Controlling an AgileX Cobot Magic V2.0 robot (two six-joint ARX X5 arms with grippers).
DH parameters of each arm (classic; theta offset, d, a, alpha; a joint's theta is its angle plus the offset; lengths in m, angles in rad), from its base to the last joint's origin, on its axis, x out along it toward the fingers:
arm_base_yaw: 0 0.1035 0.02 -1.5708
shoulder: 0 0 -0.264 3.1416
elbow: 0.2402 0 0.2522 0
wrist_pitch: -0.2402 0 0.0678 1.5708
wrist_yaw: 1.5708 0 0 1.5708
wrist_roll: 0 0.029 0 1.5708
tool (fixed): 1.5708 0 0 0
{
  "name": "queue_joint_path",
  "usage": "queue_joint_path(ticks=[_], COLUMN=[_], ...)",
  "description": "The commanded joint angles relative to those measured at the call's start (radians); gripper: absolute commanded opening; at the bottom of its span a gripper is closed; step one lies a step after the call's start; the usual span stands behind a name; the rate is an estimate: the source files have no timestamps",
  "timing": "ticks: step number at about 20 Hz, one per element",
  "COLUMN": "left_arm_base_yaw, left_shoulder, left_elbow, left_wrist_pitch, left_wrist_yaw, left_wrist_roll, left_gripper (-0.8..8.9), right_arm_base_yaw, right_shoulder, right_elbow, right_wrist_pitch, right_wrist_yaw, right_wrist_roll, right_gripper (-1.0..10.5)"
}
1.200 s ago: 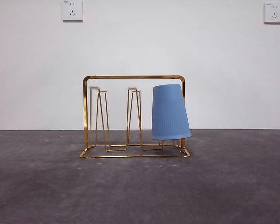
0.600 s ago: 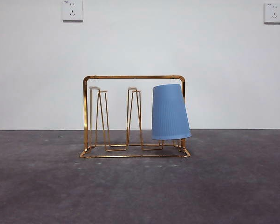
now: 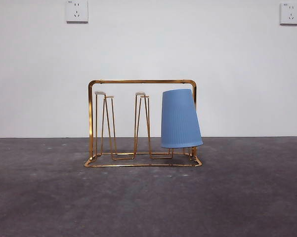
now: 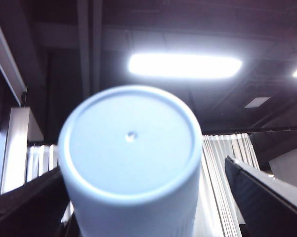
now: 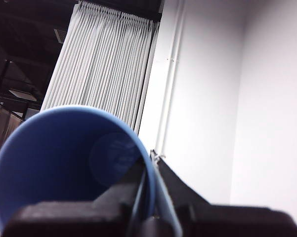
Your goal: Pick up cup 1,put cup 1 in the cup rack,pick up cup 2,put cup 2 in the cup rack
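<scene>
The gold wire cup rack (image 3: 138,81) stands in the middle of the table. A blue ribbed cup (image 3: 180,121) hangs upside down, slightly tilted, on its right prongs. The left and middle prongs are bare. Neither arm shows in the front view. In the left wrist view my left gripper (image 4: 138,197) points up at the ceiling with a pale blue cup (image 4: 131,143) between its jaws, closed end toward the wrist. In the right wrist view my right gripper (image 5: 150,165) pinches the rim wall of a blue cup (image 5: 64,163), whose open mouth faces the camera.
Grey table top (image 3: 148,197) runs to a white wall with two sockets (image 3: 76,11) high up. The wrist views show ceiling lights (image 4: 185,65), white curtains (image 5: 104,69) and a white wall.
</scene>
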Motion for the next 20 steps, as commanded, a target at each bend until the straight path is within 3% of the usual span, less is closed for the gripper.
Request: queue_joint_path(ticks=[1, 9, 12, 15, 20], left_arm_base_yaw=[0.01, 0.056, 0.076, 0.084, 0.095], left_shoulder=[0.002, 0.002, 0.002, 0.002, 0.001], left_elbow=[-0.003, -0.003, -0.003, -0.003, -0.003], left_wrist_pitch=[0.024, 0.031, 0.03, 0.027, -0.009], left_wrist_yaw=[0.008, 0.024, 0.023, 0.023, 0.023], left_wrist_roll=[-0.01, -0.032, -0.036, -0.037, -0.038], left_gripper=[5.04, 4.7, 1.98, -0.07, -0.08], right_arm_base_yaw=[0.001, 0.001, 0.001, 0.001, 0.0], right_shoulder=[0.018, 0.077, 0.076, 0.077, 0.075], right_elbow=[-0.005, -0.005, -0.005, -0.005, -0.005], right_wrist_pitch=[0.017, 0.051, 0.051, 0.049, 0.012], right_wrist_yaw=[-0.004, -0.032, -0.033, -0.033, -0.033], right_wrist_roll=[0.015, 0.029, 0.028, 0.021, 0.021], right_gripper=[-0.1, -0.1, -0.1, -0.1, 0.1])
